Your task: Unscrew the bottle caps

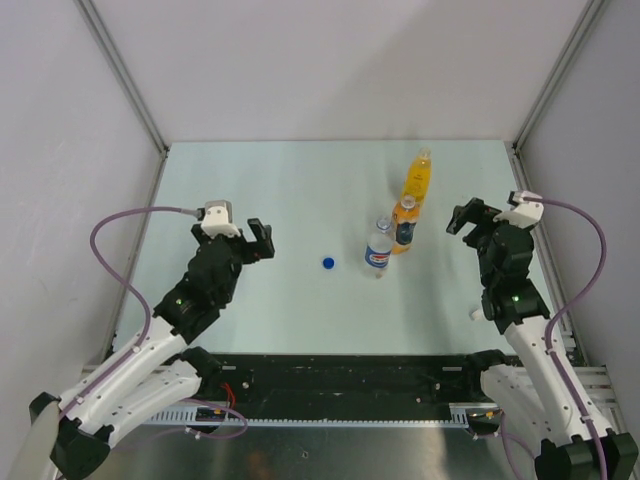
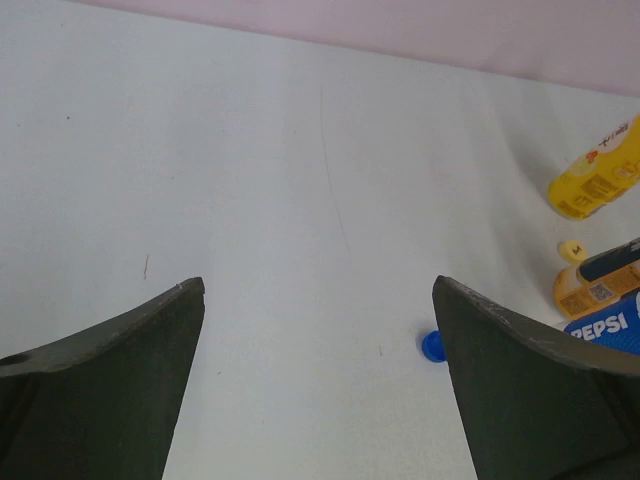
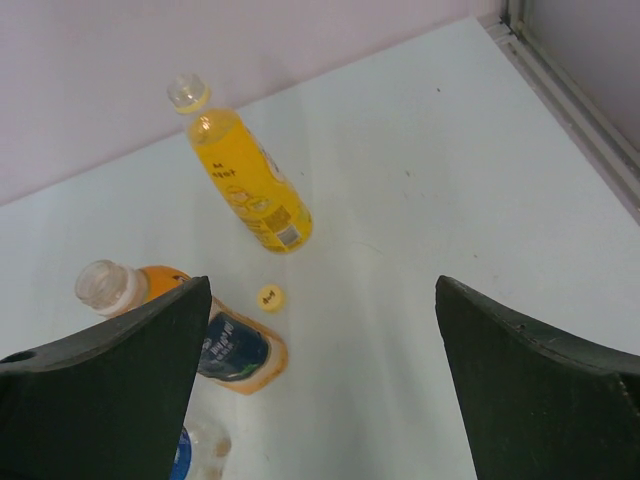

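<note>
Three bottles stand together right of centre: a tall yellow-orange bottle (image 1: 421, 180), a short orange bottle with a blue label (image 1: 405, 226) and a clear water bottle (image 1: 378, 250). In the right wrist view the tall bottle (image 3: 247, 188) and the short bottle (image 3: 228, 348) have bare necks. The yellow cap (image 3: 270, 296) lies on the table between them. The blue cap (image 1: 328, 263) lies alone left of the water bottle. A small white piece (image 1: 472, 313), maybe the white cap, lies by the right arm. My left gripper (image 1: 262, 240) and right gripper (image 1: 472, 218) are open and empty.
The pale table (image 1: 300, 190) is walled at the back and on both sides, with a metal rail along the right edge (image 3: 575, 95). The left wrist view shows the blue cap (image 2: 432, 346) beside my right finger and the yellow cap (image 2: 572, 250) farther right.
</note>
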